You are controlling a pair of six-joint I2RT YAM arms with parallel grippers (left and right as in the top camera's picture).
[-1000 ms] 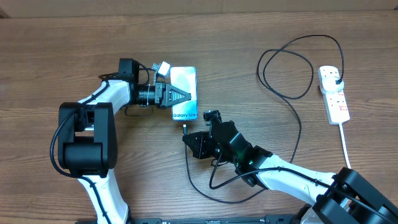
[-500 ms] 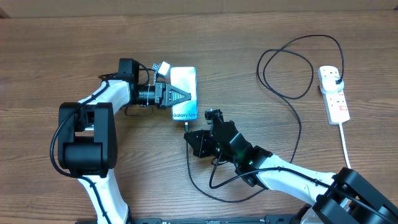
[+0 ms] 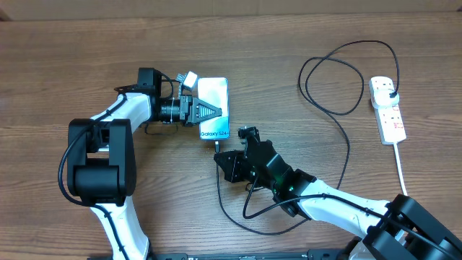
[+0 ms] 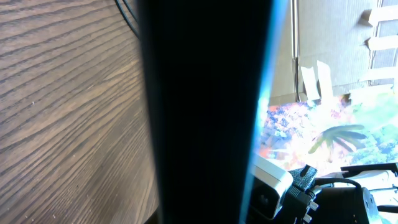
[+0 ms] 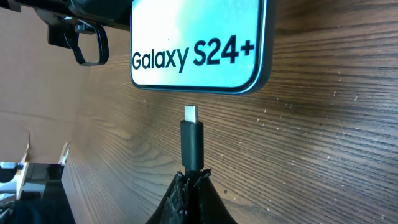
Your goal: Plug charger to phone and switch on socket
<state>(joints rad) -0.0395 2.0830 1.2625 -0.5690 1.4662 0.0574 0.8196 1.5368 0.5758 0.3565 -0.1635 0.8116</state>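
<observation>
Connector tip of the charger is clenched in the right gripper, aimed at the bottom edge of the phone, just short of touching. The phone is held flat above the worktop. The left gripper lies over the screen and grips the phone. Farther off, the cable loops to the socket.

The phone is light blue with black lettering, the charger black, the socket white and red.
</observation>
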